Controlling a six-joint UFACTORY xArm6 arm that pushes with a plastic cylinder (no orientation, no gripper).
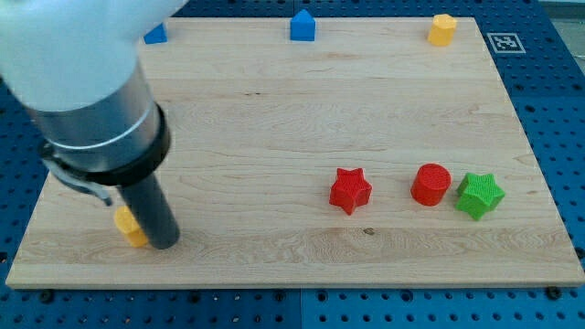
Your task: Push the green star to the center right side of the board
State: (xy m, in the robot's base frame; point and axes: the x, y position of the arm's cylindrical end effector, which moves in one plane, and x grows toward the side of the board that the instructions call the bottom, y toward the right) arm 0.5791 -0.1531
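Note:
The green star lies near the board's right edge, a little below mid height. A red cylinder sits just to its left, nearly touching it. A red star lies further left. My tip rests on the board at the lower left, far from the green star. It stands right beside a yellow block, which the rod partly hides.
A blue block sits at the top middle edge. Another blue block sits at the top left, partly behind the arm. A yellow block sits at the top right. The wooden board lies on a blue pegboard.

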